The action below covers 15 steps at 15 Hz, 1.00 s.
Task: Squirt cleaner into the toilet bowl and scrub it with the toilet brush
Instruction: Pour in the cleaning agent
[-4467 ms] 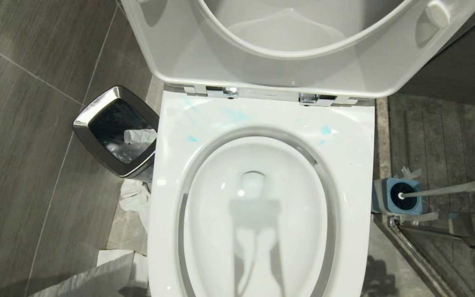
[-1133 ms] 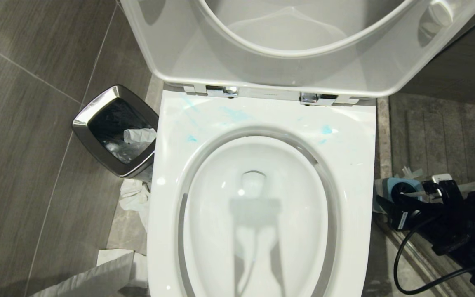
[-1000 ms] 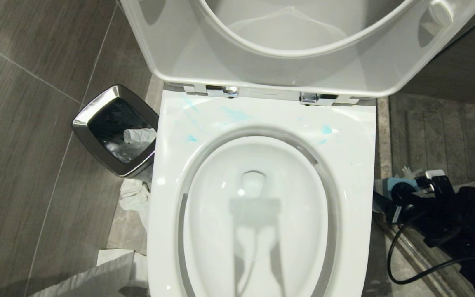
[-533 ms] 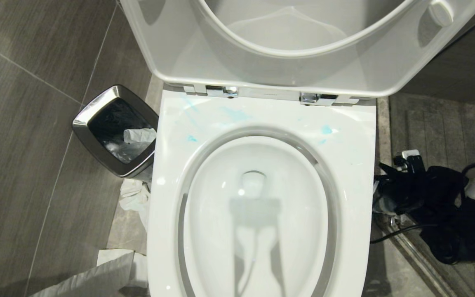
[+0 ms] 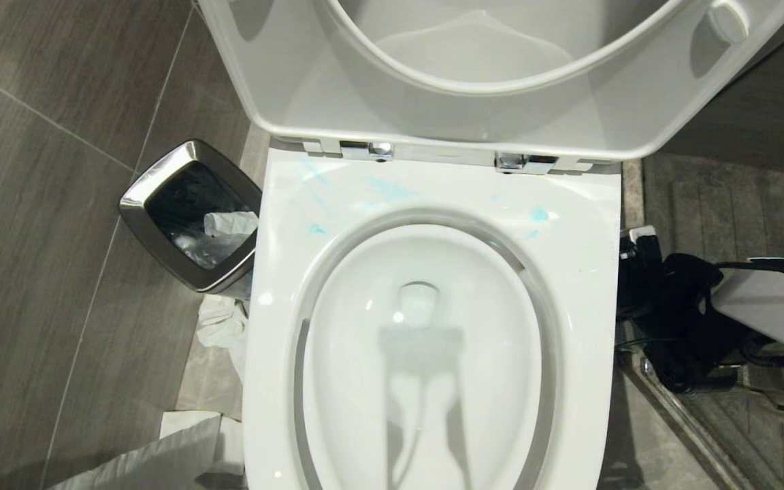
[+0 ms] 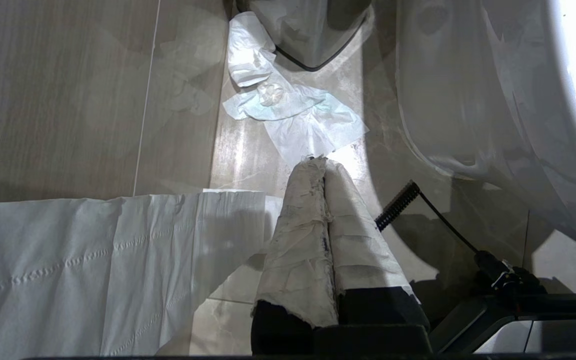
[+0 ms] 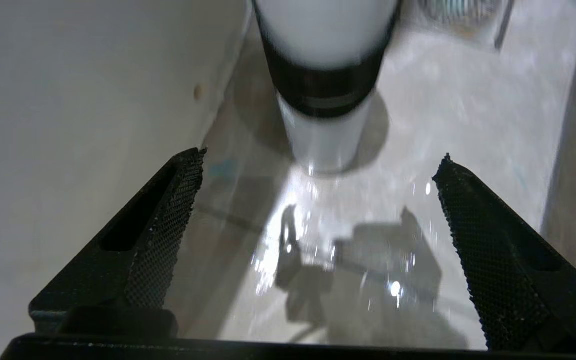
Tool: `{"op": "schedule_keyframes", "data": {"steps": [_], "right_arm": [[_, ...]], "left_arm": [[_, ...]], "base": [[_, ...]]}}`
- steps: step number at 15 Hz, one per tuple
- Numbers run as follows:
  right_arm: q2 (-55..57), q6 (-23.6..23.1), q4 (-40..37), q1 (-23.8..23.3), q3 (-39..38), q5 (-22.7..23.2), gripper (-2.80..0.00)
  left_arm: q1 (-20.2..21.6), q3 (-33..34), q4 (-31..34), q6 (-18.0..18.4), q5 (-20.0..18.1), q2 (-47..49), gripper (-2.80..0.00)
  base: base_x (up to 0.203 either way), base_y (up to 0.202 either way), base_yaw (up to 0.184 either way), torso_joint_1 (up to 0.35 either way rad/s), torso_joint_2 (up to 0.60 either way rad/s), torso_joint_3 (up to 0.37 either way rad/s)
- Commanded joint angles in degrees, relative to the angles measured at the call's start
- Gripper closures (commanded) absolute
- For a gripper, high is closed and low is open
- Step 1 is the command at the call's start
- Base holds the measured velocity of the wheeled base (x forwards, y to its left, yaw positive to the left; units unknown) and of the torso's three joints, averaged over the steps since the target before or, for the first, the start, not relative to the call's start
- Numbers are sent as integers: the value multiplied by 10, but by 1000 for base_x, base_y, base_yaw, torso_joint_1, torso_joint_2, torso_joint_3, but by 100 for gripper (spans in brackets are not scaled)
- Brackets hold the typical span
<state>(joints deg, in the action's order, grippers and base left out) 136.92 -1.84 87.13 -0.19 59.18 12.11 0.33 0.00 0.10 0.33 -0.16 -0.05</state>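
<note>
The toilet bowl (image 5: 426,204) is a white oval basin with a broad rim, and its lid stands raised behind it. Pale blue smears of cleaner (image 5: 388,189) lie on the back of the rim, with a brighter spot (image 5: 537,214) to the right. My right arm (image 5: 678,299) reaches down to the floor beside the bowl's right side and hides the toilet brush. My right gripper (image 7: 320,155) is open and empty above the wet floor. My left gripper (image 6: 320,162) is shut, its paper-wrapped fingers (image 6: 298,235) pressed together with nothing between them, low beside the bowl's left.
A steel-rimmed bin (image 5: 191,214) stands left of the toilet, with crumpled tissue (image 6: 288,107) on the floor by it and a wide paper sheet (image 6: 93,260) nearer me. A white cylinder with a black band (image 7: 323,75) stands ahead of the right gripper. A glass door frame (image 5: 773,391) lies at the right.
The right arm came into view over the brush holder, then moved farther back along the toilet's right side. Its jaws have opened wider. The left arm kept still.
</note>
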Motion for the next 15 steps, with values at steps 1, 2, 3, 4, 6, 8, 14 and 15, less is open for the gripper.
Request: {"op": "schedule_keyframes", "data": {"steps": [1,2,3,4,6,8,14,15], "right_arm": [[41,-13,5,1,61,12,-280],[53,-25,5,1,81,24,-280],[58,-36,5,0,94,36,-280],[65,-42,5,-1,112,42,-280],[82,-46,5,0,166,44,-280],[104,-56,5,0,233,44,-280],[168,-64,5,1,353,44,-280],[174,-64,5,2,363,44,-280]], "left_arm": [[0,1,0,0,0,0,0],[0,1,0,0,0,0,0],[0,1,0,0,0,0,0],[0,1,0,0,0,0,0],[0,1,0,0,0,0,0],[0,1,0,0,0,0,0],[0,1,0,0,0,0,0],[0,1,0,0,0,0,0]], "base": [[0,0,0,0,0,0],[0,0,0,0,0,0],[0,0,0,0,0,0],[0,0,0,0,0,0],[0,0,0,0,0,0],[0,0,0,0,0,0],[0,0,0,0,0,0],[0,0,0,0,0,0]]}}
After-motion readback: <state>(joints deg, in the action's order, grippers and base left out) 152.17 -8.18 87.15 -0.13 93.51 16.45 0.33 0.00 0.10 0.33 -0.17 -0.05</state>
